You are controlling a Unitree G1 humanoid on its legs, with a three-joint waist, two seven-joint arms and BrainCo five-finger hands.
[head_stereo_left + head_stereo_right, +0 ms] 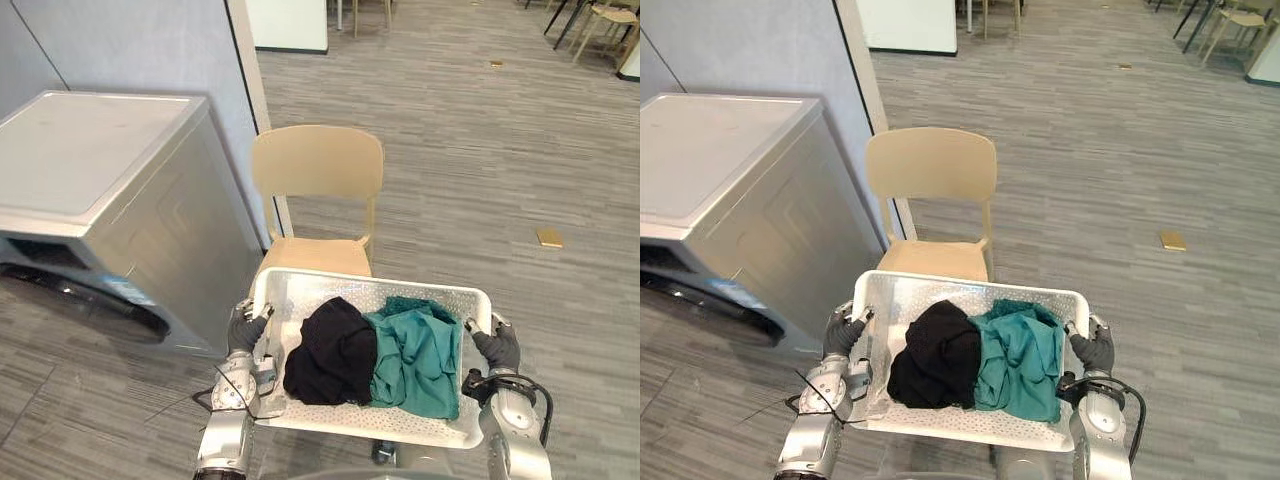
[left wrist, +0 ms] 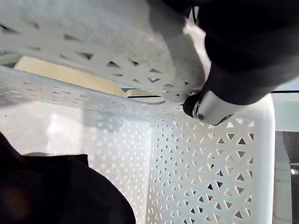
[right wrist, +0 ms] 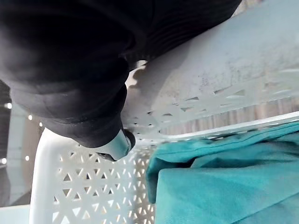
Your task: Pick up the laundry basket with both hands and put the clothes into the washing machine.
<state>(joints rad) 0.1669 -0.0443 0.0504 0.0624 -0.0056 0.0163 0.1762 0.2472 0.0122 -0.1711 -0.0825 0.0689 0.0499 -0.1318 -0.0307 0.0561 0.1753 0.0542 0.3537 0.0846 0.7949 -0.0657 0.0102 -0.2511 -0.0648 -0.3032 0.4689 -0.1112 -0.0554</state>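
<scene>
Currently the laundry basket (image 1: 372,286) is held before the chair (image 1: 318,165), left hand (image 1: 243,330) and right hand (image 1: 497,348) curled over its side rims; rigid, probably light, its soft clothes (image 1: 400,355) could slide

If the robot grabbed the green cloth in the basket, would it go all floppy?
Probably floppy: the teal cloth lies crumpled in folds, so it would likely droop. It looks thin, so probably light. It might tug the black cloth touching it in the basket.
</scene>
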